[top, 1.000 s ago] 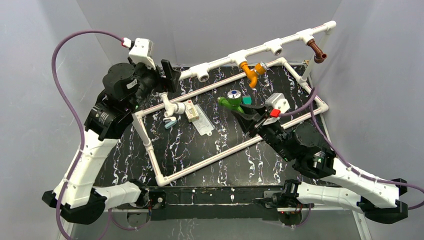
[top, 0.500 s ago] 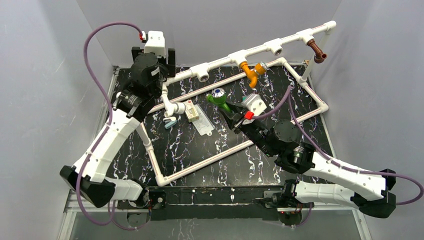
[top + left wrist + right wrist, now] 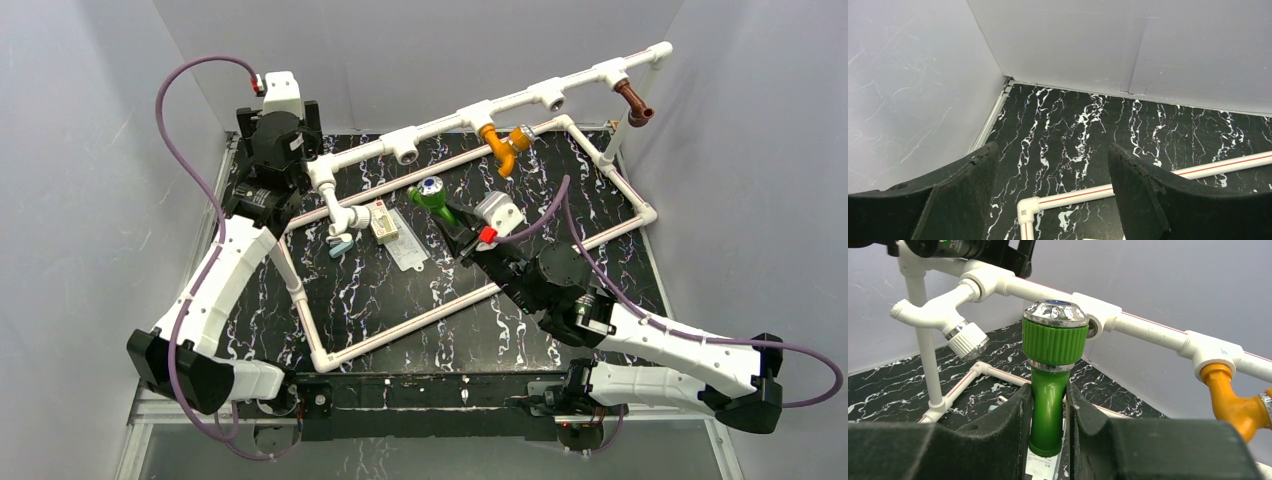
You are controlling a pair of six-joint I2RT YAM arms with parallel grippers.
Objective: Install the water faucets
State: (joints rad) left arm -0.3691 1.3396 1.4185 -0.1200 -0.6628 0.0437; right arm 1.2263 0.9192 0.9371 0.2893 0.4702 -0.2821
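My right gripper [image 3: 452, 222] is shut on the green faucet [image 3: 434, 197], holding it above the table just below an empty tee socket [image 3: 405, 154] of the raised white pipe. In the right wrist view the green faucet [image 3: 1050, 385] stands between my fingers with its chrome-topped knob up. The orange faucet [image 3: 503, 144] and the brown faucet [image 3: 633, 101] sit in the pipe, and the white faucet [image 3: 343, 213] hangs at its left end. My left gripper [image 3: 280, 128] is open and empty at the far left corner, next to the pipe's left end.
A white pipe frame [image 3: 380, 335] lies flat on the black marbled table. A small white box [image 3: 383, 222], a flat teal piece [image 3: 340, 246] and a clear packet [image 3: 407, 251] lie inside it. Grey walls close in on three sides.
My right gripper has carried the green faucet left and up toward the empty tee socket. My left arm has stretched out and swung to the far left corner.
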